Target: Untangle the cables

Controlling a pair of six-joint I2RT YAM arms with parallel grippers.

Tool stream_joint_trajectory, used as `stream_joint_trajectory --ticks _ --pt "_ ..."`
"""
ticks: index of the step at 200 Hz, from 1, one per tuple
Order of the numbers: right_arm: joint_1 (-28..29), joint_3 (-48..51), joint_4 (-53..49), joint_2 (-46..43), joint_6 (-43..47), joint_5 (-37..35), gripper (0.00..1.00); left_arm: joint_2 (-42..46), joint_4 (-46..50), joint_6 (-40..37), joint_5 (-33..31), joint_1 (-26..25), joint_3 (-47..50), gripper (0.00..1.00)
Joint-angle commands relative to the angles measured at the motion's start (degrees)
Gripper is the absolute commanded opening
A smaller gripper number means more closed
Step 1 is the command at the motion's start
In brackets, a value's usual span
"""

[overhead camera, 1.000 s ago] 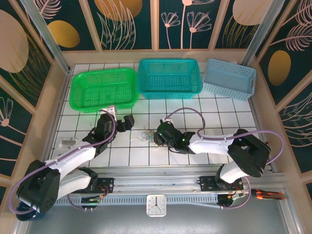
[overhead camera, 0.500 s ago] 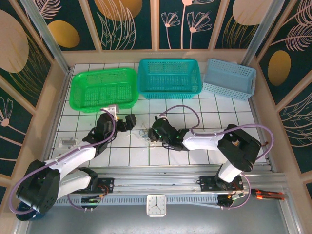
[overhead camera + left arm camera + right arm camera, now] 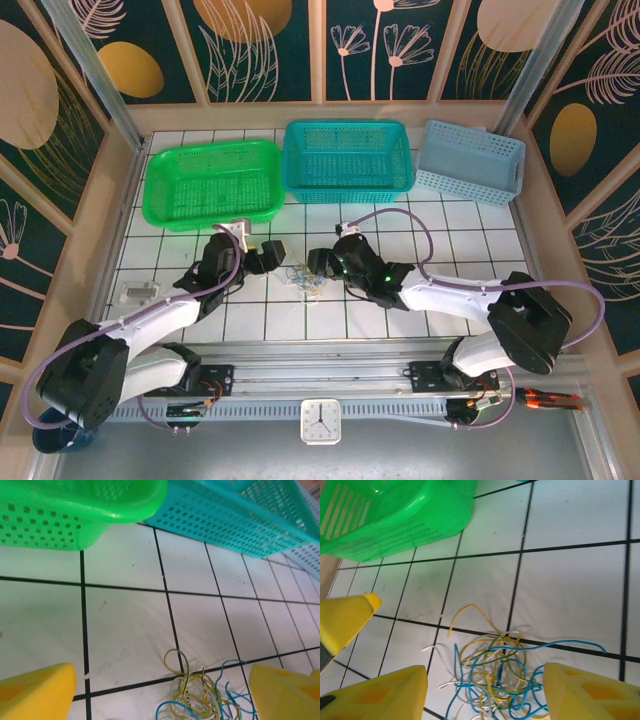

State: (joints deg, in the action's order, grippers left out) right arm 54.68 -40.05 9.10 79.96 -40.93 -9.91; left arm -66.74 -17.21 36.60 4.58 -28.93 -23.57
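While the cables [image 3: 495,675] lie in one knot on the surface, entries stand thus.

- Item: my right gripper [image 3: 482,690], jaws apart, straddling the knot, nothing clamped.
- Item: my left gripper [image 3: 162,677], jaws apart likewise, holding nothing, the knot between its fingers and nearer the right one.
- Item: blue, yellow and white strands, looped through one another.
- Judgement: both grippers flank the heap so each may take a separate strand and draw outward.
- Item: green basket [image 3: 212,182], beyond my left gripper.

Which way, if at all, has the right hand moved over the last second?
Yes. The right hand has shifted away from the arm bases, toward the teal basket. It now stands open, facing the tangle of cables.
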Motion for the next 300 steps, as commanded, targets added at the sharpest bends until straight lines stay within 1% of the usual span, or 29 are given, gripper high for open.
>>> stream_joint_trajectory --ticks 1,8,18,34,71,90,139,214,238,260,300 --pt "-1.14 1.53 -2.51 -1.4 0.82 -1.18 0.67 -2.82 3.58 -1.68 1.72 -0.45 -3.78 0.82" --pt "-1.53 1.76 -2.43 -1.57 0.84 -0.91 0.68 -4.08 4.6 -2.4 1.95 -0.55 -4.9 0.79" --pt "-1.97 2.06 -2.51 -1.7 0.76 -0.9 0.73 -5.95 5.87 -3.29 2.1 -0.98 -6.55 0.75" --pt "-2.46 2.39 -2.42 -1.97 0.56 -0.82 0.76 -8.98 7.13 -4.34 2.2 -1.71 -8.72 0.68" --pt "-3.16 3.3 -1.81 -2.37 0.15 -0.23 0.77 -15.19 7.9 -5.31 2.38 -3.88 -12.39 0.51" --pt "-3.17 3.71 -1.74 -2.44 0.08 -0.12 0.77 -17.2 7.74 -5.17 2.27 -4.78 -13.31 0.44" --pt "-3.22 4.85 -0.38 -2.44 -0.44 0.85 0.77 -19.72 7.55 -5.13 2.23 -5.65 -14.13 0.35" --pt "-3.26 4.22 0.87 -1.93 0.16 1.47 0.77 -21.98 6.82 -5.22 2.34 -6.03 -14.48 0.33" --pt "-3.18 3.84 1.6 -1.58 0.8 2.12 0.77 -22.34 6.74 -5.25 2.22 -6.12 -14.81 0.2" --pt "-3.18 3.12 3.14 -0.72 2.11 2.93 0.77 -21.6 6.84 -5.14 2.67 -6.21 -15.45 0.0" --pt "-3.08 0.16 7.24 3.28 6.08 4.45 0.76 -17.76 7.45 -4.22 4.35 -6.38 -17.07 0.0"
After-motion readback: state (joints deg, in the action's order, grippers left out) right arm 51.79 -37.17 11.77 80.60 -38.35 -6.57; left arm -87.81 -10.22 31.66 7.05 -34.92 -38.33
